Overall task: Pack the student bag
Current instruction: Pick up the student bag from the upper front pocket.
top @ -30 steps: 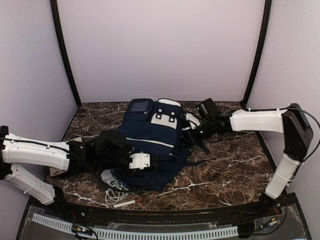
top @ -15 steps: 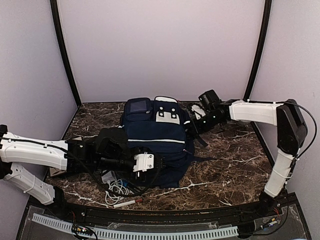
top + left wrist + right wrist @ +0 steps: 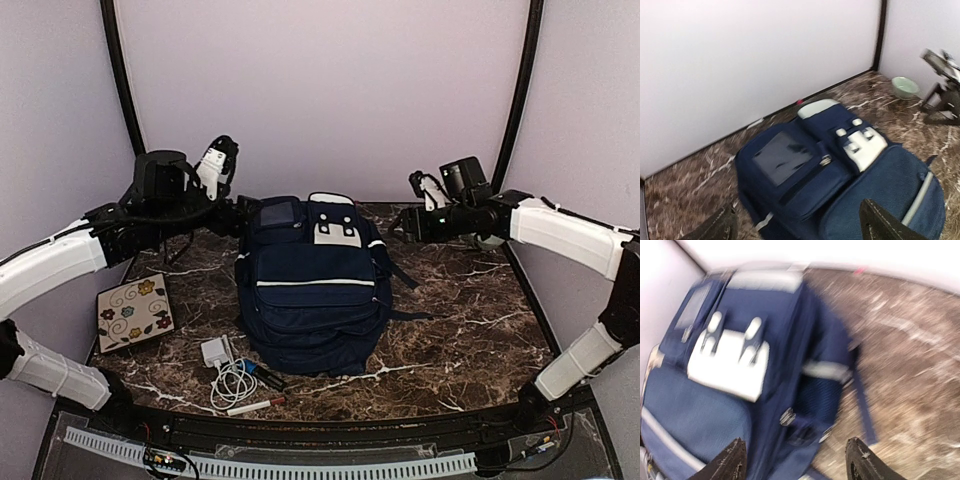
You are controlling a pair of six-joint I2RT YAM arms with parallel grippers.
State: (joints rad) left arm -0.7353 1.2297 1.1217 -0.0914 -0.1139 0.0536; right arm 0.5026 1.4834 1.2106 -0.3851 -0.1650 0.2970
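The student bag (image 3: 312, 290) lies flat in the middle of the table, navy with a white stripe and a light grey panel (image 3: 332, 232) near its top. It fills the left wrist view (image 3: 840, 170) and the right wrist view (image 3: 740, 370). My left gripper (image 3: 238, 208) hangs raised over the bag's far left corner. Its fingers are spread wide (image 3: 800, 230) with nothing between them. My right gripper (image 3: 402, 224) hovers off the bag's far right side, also open and empty (image 3: 797, 462). The right wrist view is blurred.
A floral square tile (image 3: 134, 311) lies left of the bag. Near the front edge sit a white charger (image 3: 216, 351) with a coiled cable (image 3: 234, 382) and a pen (image 3: 254, 405). A pale green bowl (image 3: 905, 86) stands at the back right.
Both grippers have let go of the bag, opened and lifted away, the left up to the back left, the right up to the back right. The floral tile is uncovered.
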